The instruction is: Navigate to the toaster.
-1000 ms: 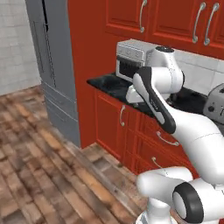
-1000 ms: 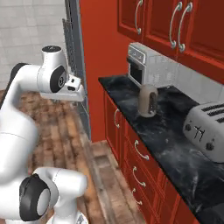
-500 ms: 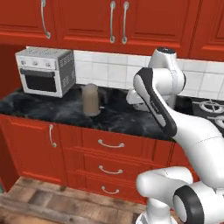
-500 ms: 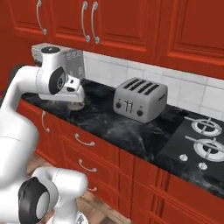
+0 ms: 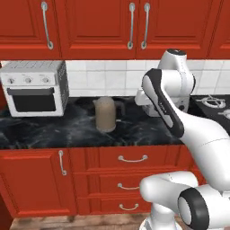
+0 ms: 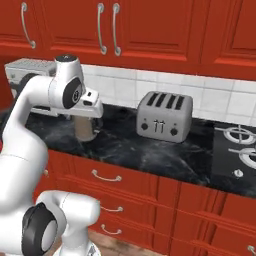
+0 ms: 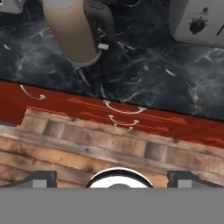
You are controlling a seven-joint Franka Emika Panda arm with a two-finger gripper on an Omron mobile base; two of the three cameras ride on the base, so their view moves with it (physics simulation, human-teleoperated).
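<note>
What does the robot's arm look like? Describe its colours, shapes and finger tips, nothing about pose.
The arm is glossy white, made of thick rounded links with dark grey to black bands and round caps at the joints. It rises from a bulbous white base with a dark joint disc. No cables can be seen, only small markings on the joint caps. The gripper shows in the hand view as two small, dark grey, blocky finger tips.

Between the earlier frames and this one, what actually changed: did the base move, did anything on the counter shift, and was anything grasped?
The base kept turning and driving, so both base views now face the counter: the toaster sits near centre in the right base view, with the beige kettle and toaster oven to its left. Only the camera moved; the counter items did not shift. Nothing was grasped; the end effector carries nothing.
</note>
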